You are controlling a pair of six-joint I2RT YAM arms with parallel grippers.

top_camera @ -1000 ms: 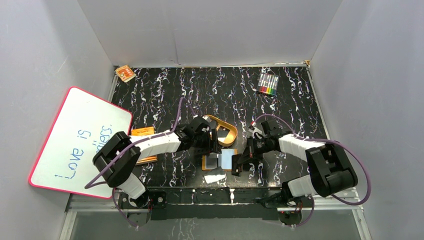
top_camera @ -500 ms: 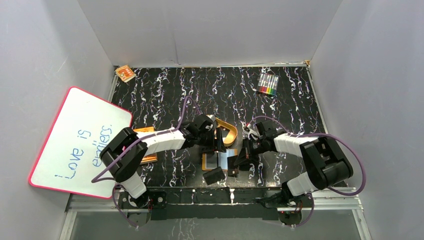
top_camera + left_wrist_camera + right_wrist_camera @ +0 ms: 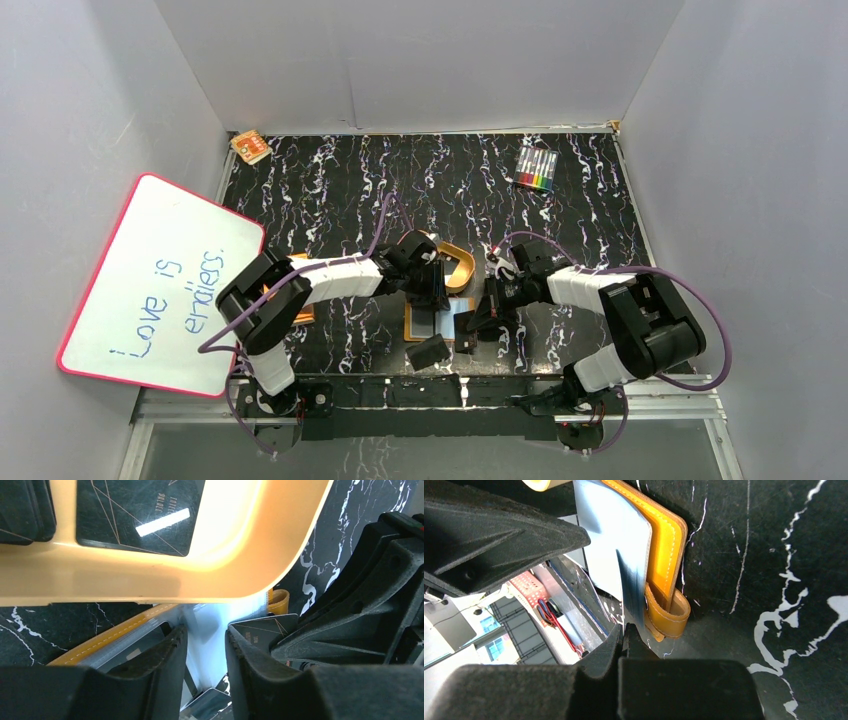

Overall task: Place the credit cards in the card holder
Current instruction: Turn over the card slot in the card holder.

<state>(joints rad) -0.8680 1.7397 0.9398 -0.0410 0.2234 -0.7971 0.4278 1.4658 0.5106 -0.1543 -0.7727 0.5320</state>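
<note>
The card holder (image 3: 424,322) lies open near the table's front, orange leather with pale sleeves (image 3: 210,625). My left gripper (image 3: 432,290) hovers over its far edge, jaws (image 3: 205,640) apart with only the sleeve showing through the gap. One black credit card (image 3: 260,630) sits just beside its right finger. Others lie in the tan tray (image 3: 150,580), one of them at its middle (image 3: 135,515). One more credit card (image 3: 428,350) rests on the table in front of the holder. My right gripper (image 3: 624,630) is shut on the black credit card beside the snap tab (image 3: 666,615).
A whiteboard (image 3: 150,280) leans at the left. An orange booklet (image 3: 285,264) lies partly under the left arm. Coloured markers (image 3: 536,168) sit at the back right and a small orange item (image 3: 250,146) at the back left. The two grippers are close together over the holder.
My left gripper has moved right, over the card holder's far edge, and its jaws have narrowed. The right gripper has shifted slightly left and stayed shut.
</note>
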